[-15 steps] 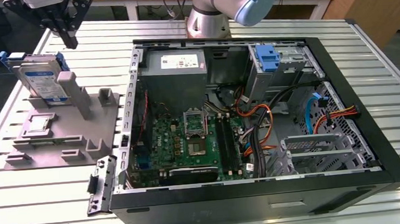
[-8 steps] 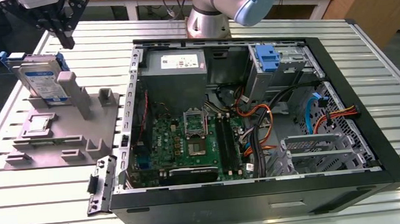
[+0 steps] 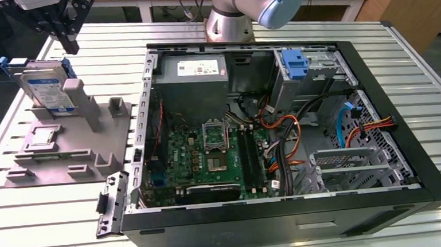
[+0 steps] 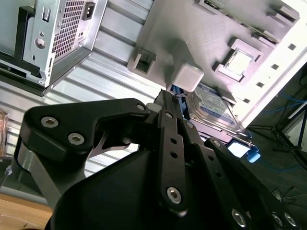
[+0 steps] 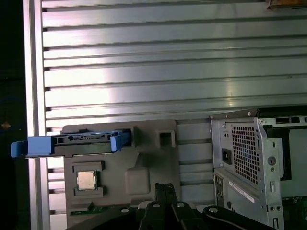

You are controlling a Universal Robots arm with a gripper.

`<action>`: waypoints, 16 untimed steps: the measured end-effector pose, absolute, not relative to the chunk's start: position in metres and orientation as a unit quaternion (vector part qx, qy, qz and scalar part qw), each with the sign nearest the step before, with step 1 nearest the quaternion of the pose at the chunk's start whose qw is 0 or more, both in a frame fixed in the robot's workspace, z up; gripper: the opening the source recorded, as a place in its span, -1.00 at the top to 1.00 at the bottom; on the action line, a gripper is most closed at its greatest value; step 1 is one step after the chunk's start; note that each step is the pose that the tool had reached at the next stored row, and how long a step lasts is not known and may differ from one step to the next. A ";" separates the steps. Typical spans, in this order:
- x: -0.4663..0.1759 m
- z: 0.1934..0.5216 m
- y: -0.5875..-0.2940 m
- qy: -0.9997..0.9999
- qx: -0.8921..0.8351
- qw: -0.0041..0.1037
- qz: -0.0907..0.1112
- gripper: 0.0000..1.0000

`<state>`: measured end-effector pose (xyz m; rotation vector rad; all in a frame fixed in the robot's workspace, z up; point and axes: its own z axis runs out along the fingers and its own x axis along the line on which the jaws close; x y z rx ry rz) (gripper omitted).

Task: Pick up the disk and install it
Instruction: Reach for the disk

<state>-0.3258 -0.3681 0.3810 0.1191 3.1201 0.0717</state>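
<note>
The disk (image 3: 46,88) stands upright on its edge in a slot of the grey holder plate (image 3: 69,150), at the exterior view's left. It is a silver drive with a white-and-blue label and a blue carrier frame. My gripper (image 3: 69,45) hangs above and a little behind it, fingers together, holding nothing. In the first wrist view I look down on the disk (image 5: 76,141) edge-on, apart from my gripper (image 5: 165,188). In the second wrist view the disk (image 4: 213,108) lies just past my gripper (image 4: 173,96).
An open computer case (image 3: 407,164) lies on the slatted metal table (image 3: 431,53), with the grey power supply (image 3: 194,73), motherboard (image 3: 207,159), loose cables and a drive bay with a blue latch (image 3: 296,67). The holder plate also carries a processor chip (image 5: 86,179). The arm's base (image 3: 229,19) stands behind the case.
</note>
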 end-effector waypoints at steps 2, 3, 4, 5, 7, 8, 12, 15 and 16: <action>-0.327 0.381 -0.368 0.999 0.038 0.009 0.023 0.80; -0.327 0.381 -0.368 0.999 0.038 0.009 0.023 0.80; -0.327 0.381 -0.368 0.999 0.038 0.009 0.023 0.80; -0.327 0.381 -0.368 0.999 0.038 0.009 0.023 0.80; -0.327 0.381 -0.368 0.999 0.038 0.009 0.023 0.80; -0.327 0.381 -0.368 0.999 0.038 0.009 0.023 0.80; -0.327 0.381 -0.368 0.999 0.038 0.009 0.023 0.80; -0.329 0.381 -0.368 0.999 0.038 0.009 0.023 0.80; -0.330 0.381 -0.368 0.999 0.038 0.009 0.023 0.80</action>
